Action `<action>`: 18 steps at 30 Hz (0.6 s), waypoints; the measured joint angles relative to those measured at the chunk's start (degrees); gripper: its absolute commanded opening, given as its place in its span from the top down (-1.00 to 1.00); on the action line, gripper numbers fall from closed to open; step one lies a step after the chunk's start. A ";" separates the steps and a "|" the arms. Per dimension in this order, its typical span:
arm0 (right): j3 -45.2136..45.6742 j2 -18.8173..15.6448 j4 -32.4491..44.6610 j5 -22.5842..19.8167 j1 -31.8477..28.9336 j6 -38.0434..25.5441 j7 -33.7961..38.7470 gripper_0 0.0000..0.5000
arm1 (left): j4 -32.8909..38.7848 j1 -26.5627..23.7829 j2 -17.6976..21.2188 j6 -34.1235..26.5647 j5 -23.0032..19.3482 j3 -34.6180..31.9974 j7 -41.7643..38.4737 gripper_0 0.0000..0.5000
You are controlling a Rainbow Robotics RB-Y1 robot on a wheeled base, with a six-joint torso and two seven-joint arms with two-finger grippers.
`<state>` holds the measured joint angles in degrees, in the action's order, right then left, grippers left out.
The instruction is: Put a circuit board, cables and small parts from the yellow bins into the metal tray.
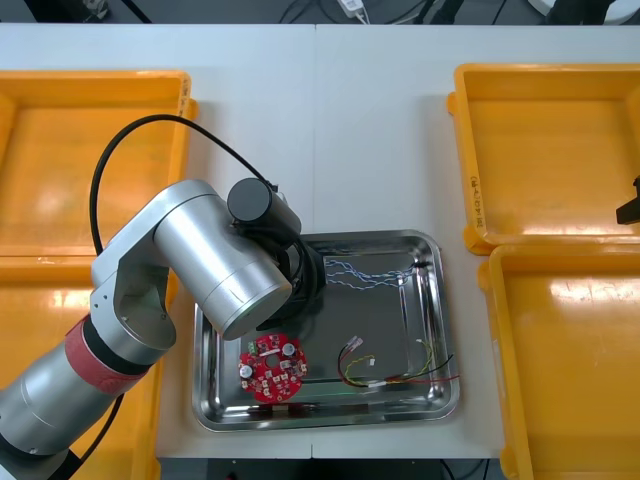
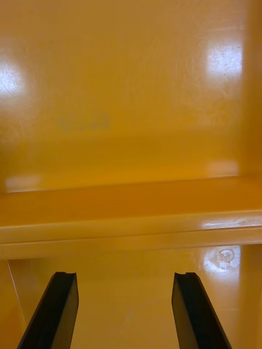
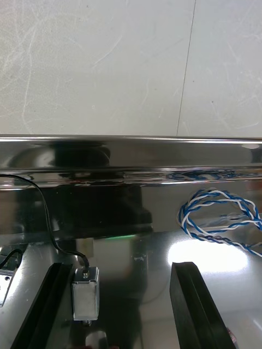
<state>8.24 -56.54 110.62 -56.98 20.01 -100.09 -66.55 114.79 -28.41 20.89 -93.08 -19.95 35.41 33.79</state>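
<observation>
Lying on the tray [image 3: 131,158] floor near its 11 o'clock corner, the part [image 3: 85,300] sits between the left gripper's [image 3: 123,265] wide-open fingers — ungripped. It looks light, rigid, slick; take its flat sides, not the thin lead [image 3: 82,259]. Beyond, cable [image 3: 218,218] at 1 o'clock, board [image 1: 271,367] at 7. The right gripper [image 2: 124,275] gapes empty over a bin [image 2: 131,109].

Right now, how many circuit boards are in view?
1. The red circuit board lies in the metal tray, at its near left corner, beside the left arm. That arm covers part of the tray, so another may be hidden.
</observation>
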 measured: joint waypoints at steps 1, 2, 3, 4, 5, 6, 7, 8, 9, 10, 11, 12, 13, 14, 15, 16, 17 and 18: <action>0.00 0.00 0.00 0.00 0.00 0.00 0.00 -1.00 | 0.00 0.00 0.00 0.00 0.00 0.00 0.00 -1.00; 0.00 0.00 0.00 0.00 0.00 0.00 0.00 -1.00 | 0.00 0.00 0.00 0.00 0.00 0.00 0.00 -1.00; 0.00 0.00 0.00 0.00 0.00 0.00 0.00 -1.00 | 0.00 0.00 0.00 0.00 0.00 0.00 0.00 -1.00; 0.00 0.00 0.00 0.00 0.00 0.00 0.00 -1.00 | 0.00 0.00 0.00 0.00 0.00 0.00 0.00 -1.00; 0.00 0.00 0.00 0.00 0.00 0.00 0.00 -1.00 | 0.00 0.00 0.00 0.00 0.00 0.00 0.00 -1.00; 0.00 0.00 0.00 0.00 0.00 0.00 0.00 -1.00 | 0.00 0.00 0.00 0.00 0.00 0.00 0.00 -1.00; 0.00 0.00 0.00 0.00 0.00 0.00 0.00 -1.00 | 0.00 0.00 0.00 0.00 0.00 0.00 0.00 -1.00; 0.00 0.00 0.00 0.00 0.00 0.00 0.00 -1.00 | 0.00 0.00 0.00 0.00 0.01 0.00 0.00 -1.00; 0.00 0.00 0.00 0.00 0.00 0.00 0.00 -1.00 | 0.00 0.00 0.00 0.00 0.01 0.00 0.00 -1.00; 0.00 0.00 0.00 0.00 0.00 0.00 0.00 -1.00 | 0.00 0.00 0.00 0.00 0.01 0.00 0.00 -1.00; 0.00 0.00 0.00 0.00 0.00 0.00 0.00 -1.00 | 0.00 0.00 0.00 0.00 0.01 0.00 0.00 -1.00; 0.00 0.00 0.00 0.00 0.00 0.00 0.00 -1.00 | 0.00 0.00 0.00 0.00 0.01 0.00 0.00 -1.00; 0.00 0.00 0.00 0.00 0.00 0.00 0.00 -1.00 | 0.00 0.00 0.00 0.00 0.01 0.00 0.00 -1.00; 0.00 0.00 0.00 0.00 0.00 0.00 0.00 -1.00 | 0.00 0.00 0.00 0.00 0.01 0.00 0.00 -1.00; 0.00 0.00 0.00 0.00 0.00 0.00 0.00 -1.00 | 0.00 0.00 0.00 0.01 0.01 0.00 0.00 -1.00; 0.00 0.00 0.00 0.00 0.00 0.00 0.00 -1.00 | 0.00 0.00 0.00 0.03 0.01 0.00 0.00 -1.00; 0.00 0.00 0.00 0.00 0.00 0.00 0.00 -1.00 | 0.00 0.00 0.00 0.06 0.01 0.00 0.00 -1.00; 0.00 0.00 0.00 0.00 0.00 0.00 0.00 -1.00 | 0.00 0.00 0.00 0.14 0.01 0.00 0.00 -1.00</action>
<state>8.24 -56.54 110.62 -56.98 20.01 -100.09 -66.55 114.79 -28.41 20.89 -92.95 -19.95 35.41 33.78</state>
